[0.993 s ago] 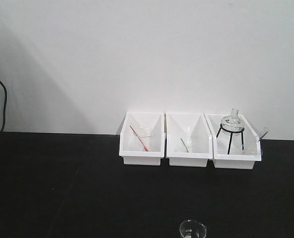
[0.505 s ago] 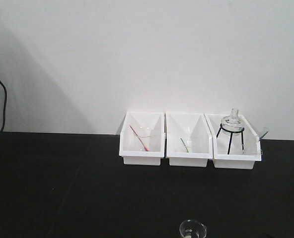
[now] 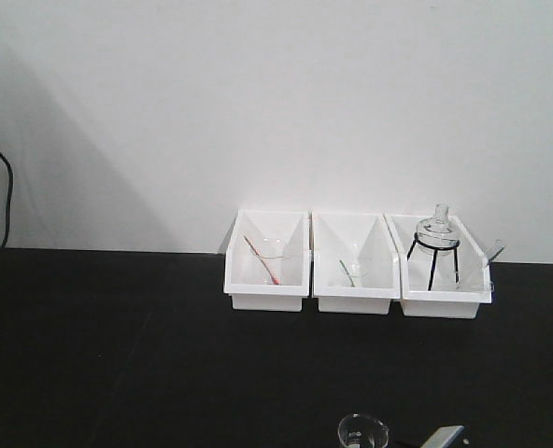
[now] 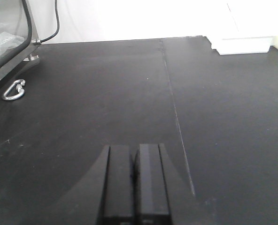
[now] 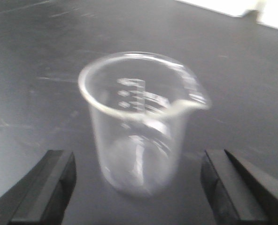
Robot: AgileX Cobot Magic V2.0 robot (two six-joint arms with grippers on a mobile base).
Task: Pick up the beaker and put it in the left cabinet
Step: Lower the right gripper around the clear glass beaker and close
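Fingers point(image 5: 50, 187) of the right gripper point(image 5: 138, 187) are standing wide apart, one on each side of the beaker point(image 5: 139, 122), and neither is touching the glass. Between them the beaker is sitting upright on the black table point(image 5: 40, 56), with its pour lip pointing toward the right finger and its white marks facing the camera; the wrist picture is blurring its outline. In the front view the beaker point(image 3: 363, 434) is showing only its rim at the bottom edge, and a grey slanted part point(image 3: 442, 437) is poking in just right of it; that part belongs to the right gripper.

Well beyond the beaker, three white bins are lining up against the wall. The left bin point(image 3: 267, 289) is holding a glass with a red rod point(image 3: 262, 259), the middle bin point(image 3: 354, 294) a glass with a green rod point(image 3: 347, 273), and the right bin point(image 3: 445, 303) a round flask point(image 3: 436, 229) on a black tripod.

The left gripper point(image 4: 135, 183) is keeping its fingers point(image 4: 119, 183) pressed together with nothing between them, low over the bare table. Its place relative to the beaker cannot be told. A metal clip point(image 4: 13, 90) is lying on the table ahead of it and to its left
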